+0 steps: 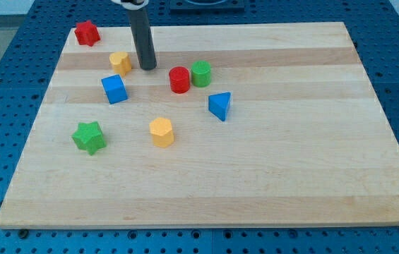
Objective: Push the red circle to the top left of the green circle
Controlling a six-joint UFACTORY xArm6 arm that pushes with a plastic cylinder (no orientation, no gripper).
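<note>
Wooden board point(255, 176), red circle point(179, 80) touching green circle point(201, 73), my tip point(147, 68) left

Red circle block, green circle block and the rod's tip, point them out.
red circle block point(179, 79), camera view, top face
green circle block point(200, 73), camera view, top face
my tip point(147, 68), camera view, rod's very end

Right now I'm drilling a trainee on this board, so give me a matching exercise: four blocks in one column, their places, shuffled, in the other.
1. red star
2. green star
3. blue triangle
4. red circle

A. touching the green circle's left side
B. top-left corner
C. below-right of the green circle
D. furthest toward the bottom left

Pairs: 1-B, 2-D, 3-C, 4-A
</note>
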